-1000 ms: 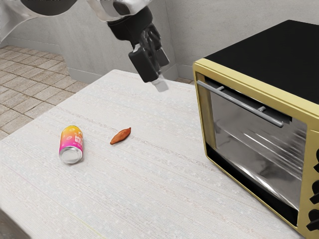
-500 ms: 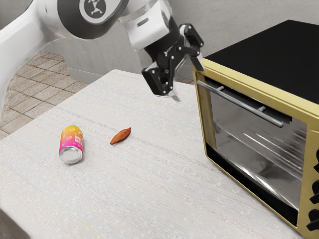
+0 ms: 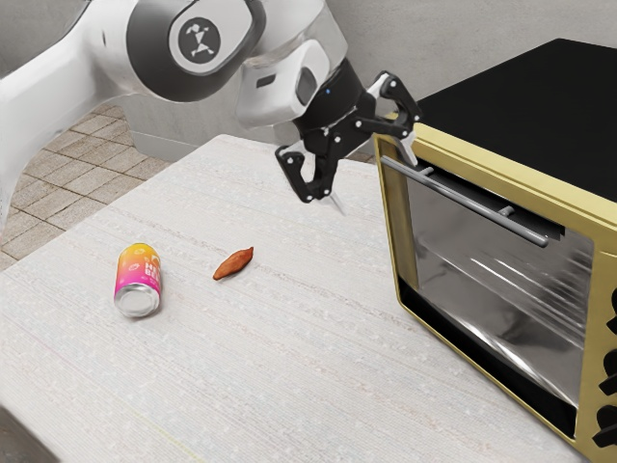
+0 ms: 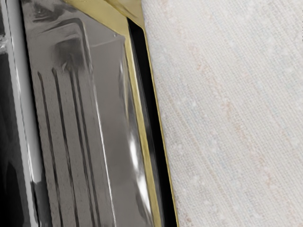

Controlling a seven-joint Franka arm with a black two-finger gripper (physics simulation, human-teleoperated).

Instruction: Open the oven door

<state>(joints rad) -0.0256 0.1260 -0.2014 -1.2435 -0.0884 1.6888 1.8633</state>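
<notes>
Black two-finger gripper (image 3: 373,177) near the handle end of the yellow-framed, black-topped oven (image 3: 540,106), fingers spread apart, presumably to straddle the grey cylindrical handle bar (image 3: 468,201). The glass-paned door (image 3: 492,289) lies closed across the oven's front; its bar runs along the upper edge, probably for leverage in a downward-hinged pull.

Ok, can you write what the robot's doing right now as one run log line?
end effector: open, near handle | handle: not gripped | oven door: shut | task: unfinished
</notes>
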